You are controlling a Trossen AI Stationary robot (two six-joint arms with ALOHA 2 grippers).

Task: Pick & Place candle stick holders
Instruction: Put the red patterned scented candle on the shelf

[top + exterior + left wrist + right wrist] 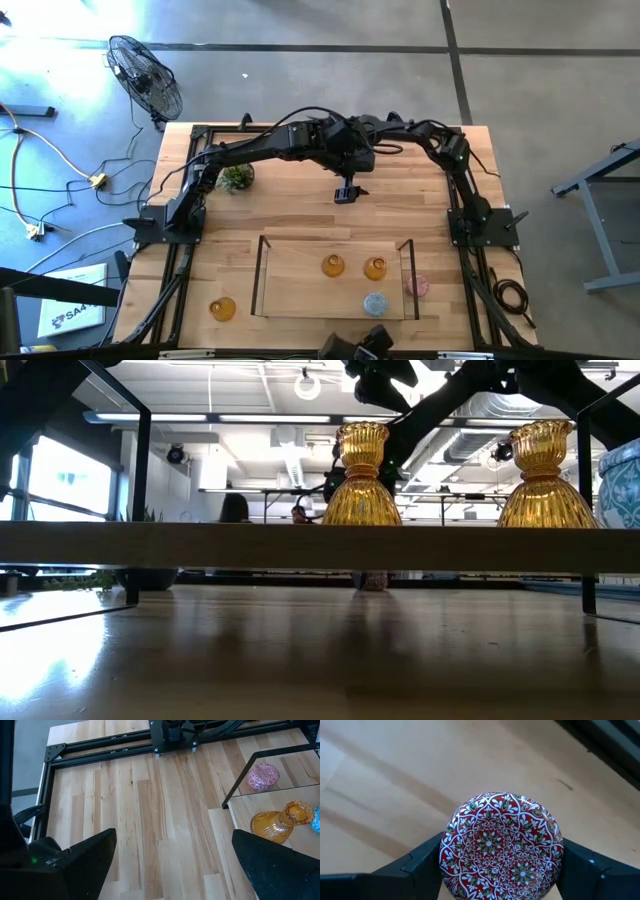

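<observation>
Two amber holders (333, 266) on raised tray (300, 290) | right claw (495, 870) clamps red patterned holder (502, 845) | left claw (170, 865) apart

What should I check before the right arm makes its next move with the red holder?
1. Red holder centred in right gripper: ok.
2. Red holder lifted off the table: not yet.
3. Left gripper open and empty: ok.
4. Free room on the shelf: ok.
5. Amber holders on the shelf upright: ok.
</observation>
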